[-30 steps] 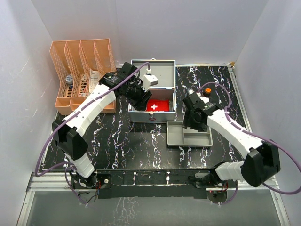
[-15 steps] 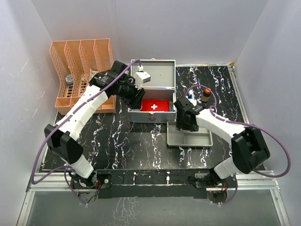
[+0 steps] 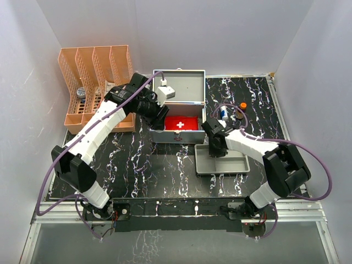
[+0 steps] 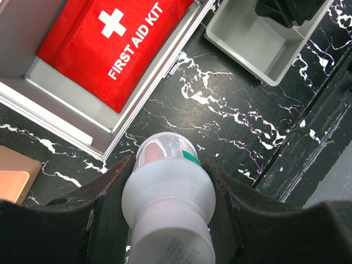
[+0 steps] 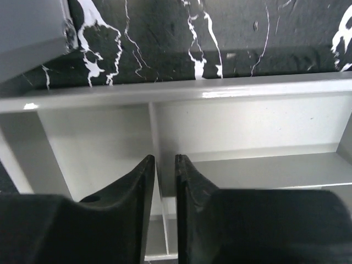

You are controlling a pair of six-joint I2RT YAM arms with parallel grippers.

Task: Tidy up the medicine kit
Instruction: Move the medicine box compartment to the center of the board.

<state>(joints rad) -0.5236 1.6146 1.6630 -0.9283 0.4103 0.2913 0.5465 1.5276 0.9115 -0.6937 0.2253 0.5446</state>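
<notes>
At the far left a peach file rack [image 3: 96, 82] stands at the table's back corner, with a few small items in its slots that I cannot make out. My left arm reaches past it toward the middle. My left gripper [image 4: 168, 190] is clamped on a translucent white bottle [image 4: 168, 220], a finger on either side of it. The bottle has a green mark at the edge of its top and a reddish tint showing through. It sits above the black marbled table [image 3: 154, 165], just beside the near edge of the medicine kit [image 3: 179, 104]. The kit sits at the back middle of the table with its lid up and leaning away from me, inner face showing. In its base lies a red first-aid pouch [image 3: 181, 123] with a white cross, flat and filling most of the floor. Just to the right of the kit's front corner, and nearer to me, is the grey tray [image 3: 231, 165], shallow and split into compartments. My right gripper [image 5: 164, 170] is down inside it. The fingers are drawn in to a thin slit astride the tray's dividing wall, which runs straight into the gap between them. Behind the tray, right of the kit, a few small bottles stand close together on the table, among them an orange-capped bottle [image 3: 242, 105].
</notes>
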